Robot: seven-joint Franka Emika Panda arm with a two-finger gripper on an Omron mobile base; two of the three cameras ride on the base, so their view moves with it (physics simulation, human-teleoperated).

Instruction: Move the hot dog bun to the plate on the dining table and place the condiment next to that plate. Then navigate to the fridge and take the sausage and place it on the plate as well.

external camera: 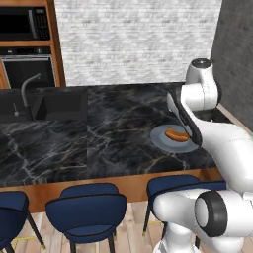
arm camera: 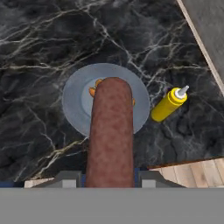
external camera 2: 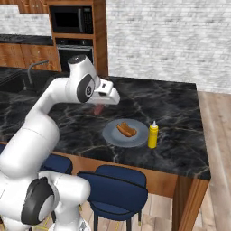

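My gripper [arm camera: 111, 178] is shut on the sausage [arm camera: 111, 135], a dark reddish-brown cylinder that points toward the plate [arm camera: 74, 105] below it. The tan-orange hot dog bun [arm camera: 92, 90] lies on that grey-blue plate, mostly hidden behind the sausage. In the right base view the gripper [external camera 2: 98, 108] hangs above the dining table [external camera 2: 180, 117], left of and behind the plate [external camera 2: 113, 135] with the bun [external camera 2: 126, 129]. The yellow condiment [external camera 2: 153, 134] stands upright just right of the plate. The left base view shows the plate [external camera: 160, 138] and bun [external camera: 176, 134] beside my arm. The fridge is out of view.
Blue stools [external camera: 86, 207] [external camera 2: 115, 185] line the table's near wooden edge. A sink with a faucet [external camera: 29, 89] sits in the top at far left. A microwave [external camera 2: 72, 19] and an oven stand in the wooden wall unit behind. The table ends at the right over wood floor [external camera 2: 216, 135].
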